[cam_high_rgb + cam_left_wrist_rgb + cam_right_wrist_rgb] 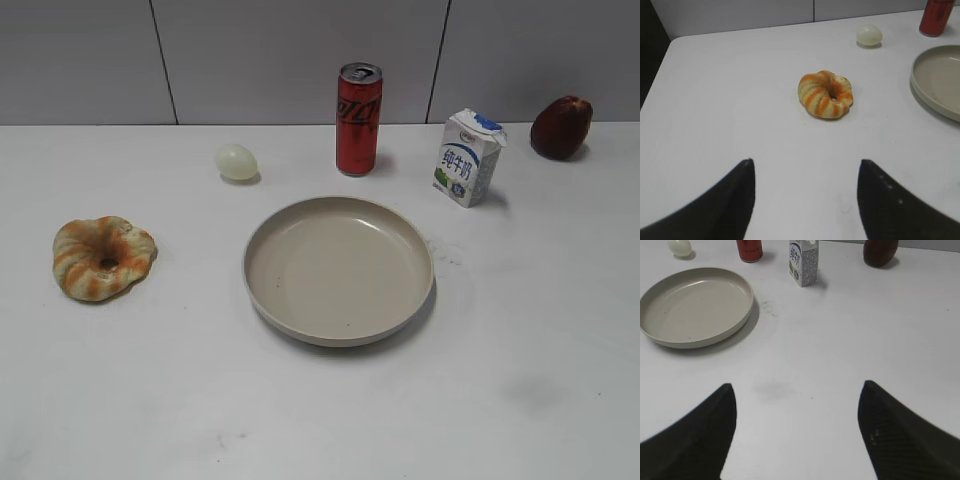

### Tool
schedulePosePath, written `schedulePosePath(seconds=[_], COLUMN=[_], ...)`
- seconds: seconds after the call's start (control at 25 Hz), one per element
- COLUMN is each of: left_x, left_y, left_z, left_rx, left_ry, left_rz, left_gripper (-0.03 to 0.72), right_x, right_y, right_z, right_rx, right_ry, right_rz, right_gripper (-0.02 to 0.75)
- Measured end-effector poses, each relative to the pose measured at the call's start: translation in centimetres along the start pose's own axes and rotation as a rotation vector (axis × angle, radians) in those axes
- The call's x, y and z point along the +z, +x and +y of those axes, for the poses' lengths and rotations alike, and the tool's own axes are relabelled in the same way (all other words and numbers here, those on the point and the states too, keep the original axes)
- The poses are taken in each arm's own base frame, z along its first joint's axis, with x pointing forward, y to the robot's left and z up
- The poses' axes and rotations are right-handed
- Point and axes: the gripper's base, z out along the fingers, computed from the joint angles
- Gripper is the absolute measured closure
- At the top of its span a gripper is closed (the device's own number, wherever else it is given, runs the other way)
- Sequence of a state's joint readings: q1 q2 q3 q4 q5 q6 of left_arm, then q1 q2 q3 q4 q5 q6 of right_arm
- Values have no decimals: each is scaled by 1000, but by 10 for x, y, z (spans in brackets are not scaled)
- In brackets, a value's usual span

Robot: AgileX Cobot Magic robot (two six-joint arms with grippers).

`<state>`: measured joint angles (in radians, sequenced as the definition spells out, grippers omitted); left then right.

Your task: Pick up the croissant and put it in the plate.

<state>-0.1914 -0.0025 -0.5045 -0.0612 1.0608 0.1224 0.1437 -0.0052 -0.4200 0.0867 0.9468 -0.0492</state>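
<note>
The croissant, a tan ring with orange-brown streaks, lies on the white table at the left; it also shows in the left wrist view. The beige plate sits empty in the middle, and shows in the left wrist view and the right wrist view. My left gripper is open and empty, well short of the croissant. My right gripper is open and empty over bare table, to the right of the plate. Neither gripper shows in the exterior view.
A pale egg, a red can, a small milk carton and a dark red apple stand along the back of the table. A grey wall rises behind them.
</note>
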Motion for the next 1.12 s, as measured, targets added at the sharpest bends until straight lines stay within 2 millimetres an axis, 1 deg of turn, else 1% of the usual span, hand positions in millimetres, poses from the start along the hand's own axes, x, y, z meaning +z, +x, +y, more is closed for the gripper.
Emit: schedulePosePath(seconds=[0.4,0.52,0.6,0.72,0.8,0.92,1.12], left_x=[-1,-1,8,37,62,100,165], left_y=[-3,-20,-35,-53,-61,-67,-72], left_z=[0,2,3,6,8,10,14], left_rx=[0,-3,-12,-34,-52,-71,-88], left_ry=[-3,-10,-8,5,15,25,39], left_rz=[-22,-108,-125,-68,2,145,396], left_gripper=[199,199,199,199,195,167,95], right_x=[0,0,0,0,0,0,0], right_y=[0,0,0,0,0,0,0], right_z=[0,0,0,0,0,0,0], right_rx=[0,0,0,0,0,0,0], right_ry=[0,0,0,0,0,0,0], right_rz=[0,0,0,0,0,0,0], right_gripper=[166,166,166,166,166,166,166])
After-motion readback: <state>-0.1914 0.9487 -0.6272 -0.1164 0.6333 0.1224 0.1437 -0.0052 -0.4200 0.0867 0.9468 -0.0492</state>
